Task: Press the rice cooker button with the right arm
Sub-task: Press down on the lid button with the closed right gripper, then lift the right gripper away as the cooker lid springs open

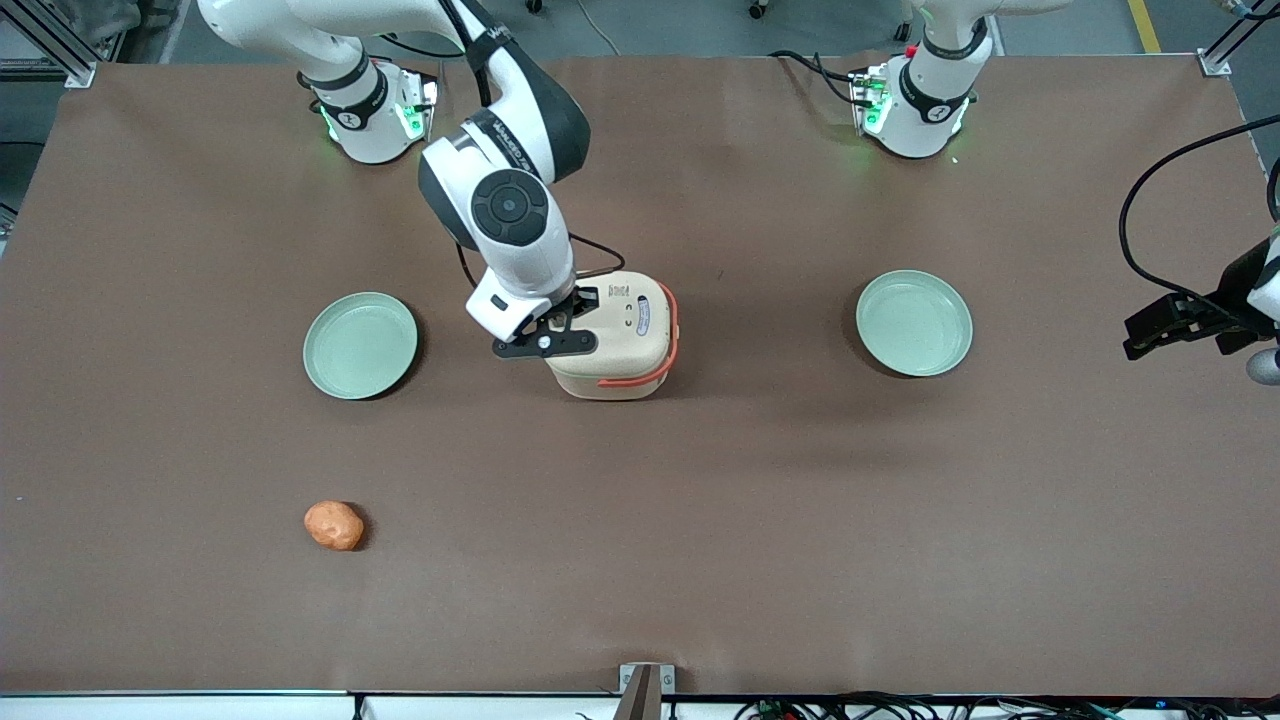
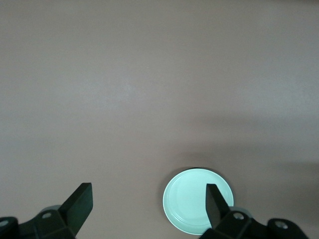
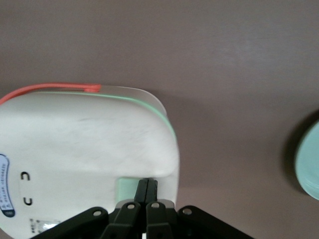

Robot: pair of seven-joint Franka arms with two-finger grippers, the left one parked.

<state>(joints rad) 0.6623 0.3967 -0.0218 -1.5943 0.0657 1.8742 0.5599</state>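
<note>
Rice cooker point(image 1: 625, 335): sits at the centre of the front frame on the brown surface point(image 1: 700, 520), lid closed; cream speckled shell with rounded-square corners, a coral-orange handle point(image 1: 668, 340) folded along its edge, a thin pale green rim line under the lid, and a small printed label on top.
Rice cooker button point(image 3: 130, 186): pale green rectangle on the cooker's top, near the edge, seen in the right wrist view.
Right arm point(image 1: 510, 215): white with black bands, reaching down from the upper left of the front frame to the cooker.
Gripper point(image 3: 147, 191): black fingers point(image 3: 141, 190) pressed together, tips touching the pale green button.
Plates: one pale green plate point(image 1: 360, 345) left of centre in the front frame, beside the gripper; another point(image 1: 914, 322) right of centre, toward the parked arm's end.
Orange lump point(image 1: 334, 525): lower left of the front frame, nearer the front camera than the plates, well apart from the cooker.
</note>
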